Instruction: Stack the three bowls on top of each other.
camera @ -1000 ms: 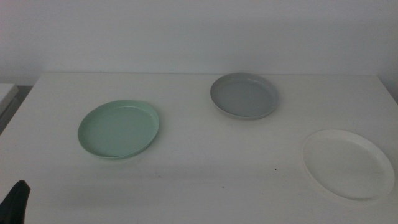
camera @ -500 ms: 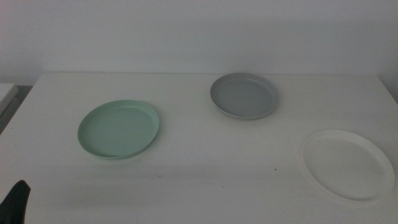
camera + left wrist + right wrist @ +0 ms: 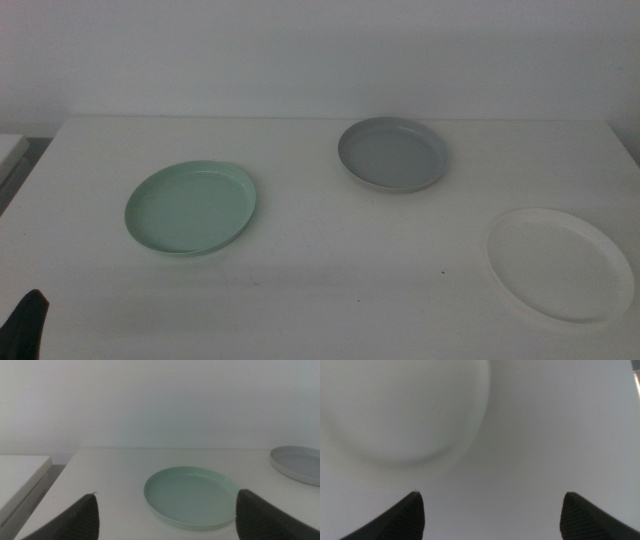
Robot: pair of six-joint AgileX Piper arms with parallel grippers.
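Note:
Three bowls lie apart on the white table. The mint green bowl is at the left, the grey bowl sits further back in the middle, and the white bowl is at the front right. My left gripper waits at the front left corner. In its wrist view the left gripper is open and faces the green bowl, with the grey bowl's edge off to one side. My right gripper is open above the table, close to the blurred white bowl.
A lower white surface adjoins the table's left side. A plain white wall stands behind the table. The table's right edge runs close past the white bowl.

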